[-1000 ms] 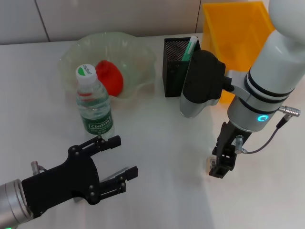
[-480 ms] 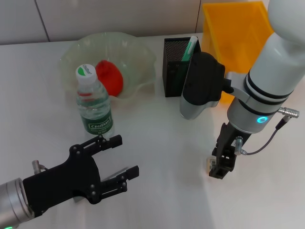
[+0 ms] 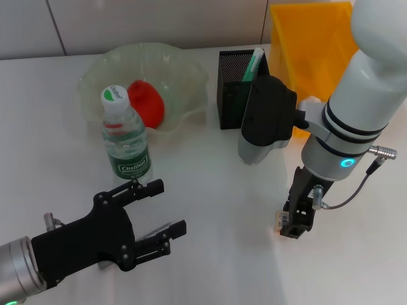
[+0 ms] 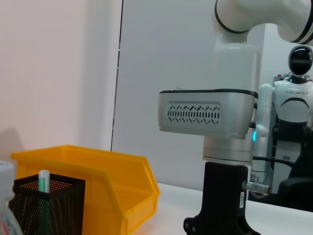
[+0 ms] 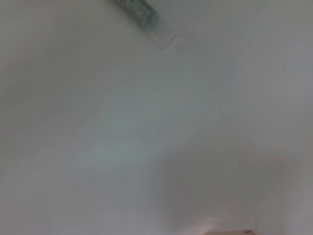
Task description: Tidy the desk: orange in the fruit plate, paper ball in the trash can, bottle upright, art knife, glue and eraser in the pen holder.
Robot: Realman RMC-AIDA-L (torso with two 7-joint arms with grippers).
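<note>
I see a bright yellow plastic trash can (image 3: 315,44) beyond my black right gripper (image 3: 294,223), a black mesh pen holder (image 3: 234,89), a red-orange orange (image 3: 145,102) in the pale green translucent fruit plate (image 3: 184,70), and the clear green-labelled bottle (image 3: 124,141).

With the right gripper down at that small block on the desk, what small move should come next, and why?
Probably closing the fingers on the block. The right gripper is down on the table, still partly open at the eraser, while the pen holder stands farther back. The block must be held before travelling. The left gripper waits open near the bottle.
</note>
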